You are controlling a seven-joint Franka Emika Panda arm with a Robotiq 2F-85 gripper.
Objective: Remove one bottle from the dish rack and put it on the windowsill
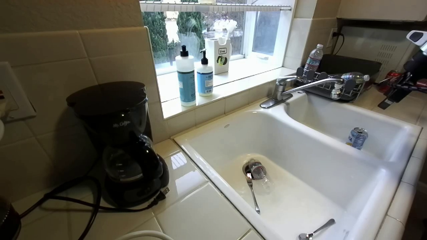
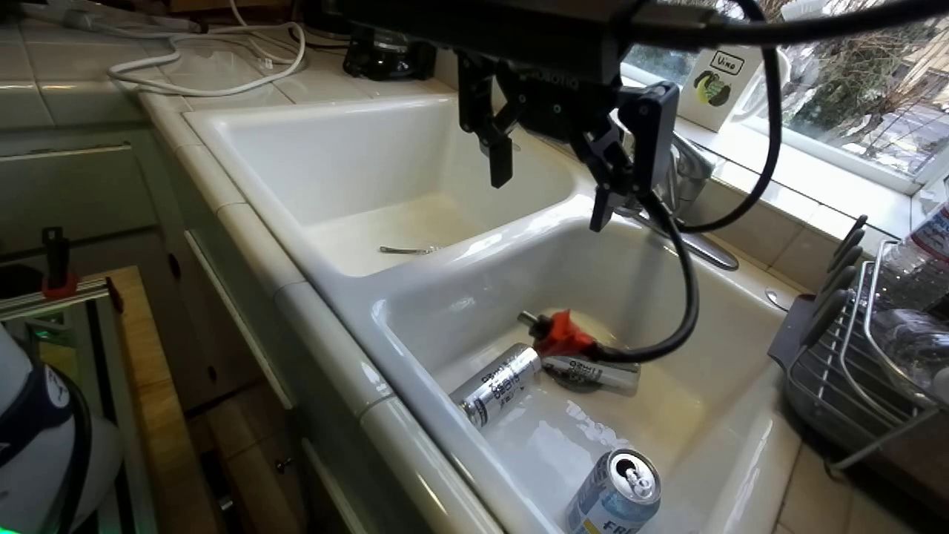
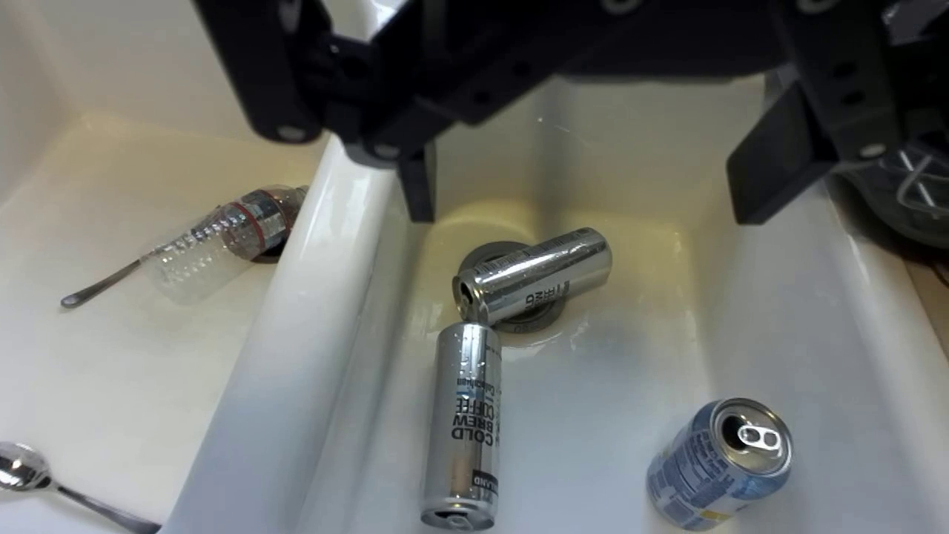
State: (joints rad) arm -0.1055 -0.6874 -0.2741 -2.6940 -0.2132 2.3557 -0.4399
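A clear bottle (image 1: 313, 60) stands upright in the dish rack (image 1: 348, 97), and another clear bottle (image 1: 356, 77) lies on its side there. In an exterior view the rack (image 2: 804, 400) and parts of both bottles (image 2: 916, 256) show at the right edge. The white windowsill (image 1: 240, 81) runs along the window and also shows in an exterior view (image 2: 804, 178). My gripper (image 2: 551, 194) is open and empty above the sink, apart from the rack and bottles. In the wrist view the gripper (image 3: 589, 211) has its fingers wide apart over the basin with cans.
Soap bottles (image 1: 185, 78) and a carton (image 1: 220, 55) stand on the sill. The faucet (image 1: 280, 88) rises between sill and basins. Cans (image 3: 463, 415) lie or stand in one basin; a bottle (image 3: 256, 219) and cutlery lie in the other. A cable with a red plug (image 2: 567, 337) hangs from the arm.
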